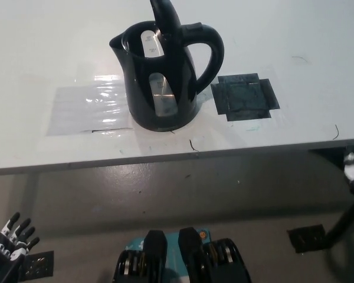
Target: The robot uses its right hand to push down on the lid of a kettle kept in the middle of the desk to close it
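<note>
Black electric kettle (165, 76) upright on white desk (295, 35), lid (165, 17) raised on its hinge, spout pointing picture-left, handle picture-right. Just left of kettle base, clear film patch (88, 109) taped flat; just right of base, dark tape square (246, 97); no object above lid; desk front edge (165, 158) close before kettle, open desktop behind and to both sides. White left hand (9, 247) low and far left of kettle, below desk edge, fingers spread, empty; right hand partly in view at right edge.
</note>
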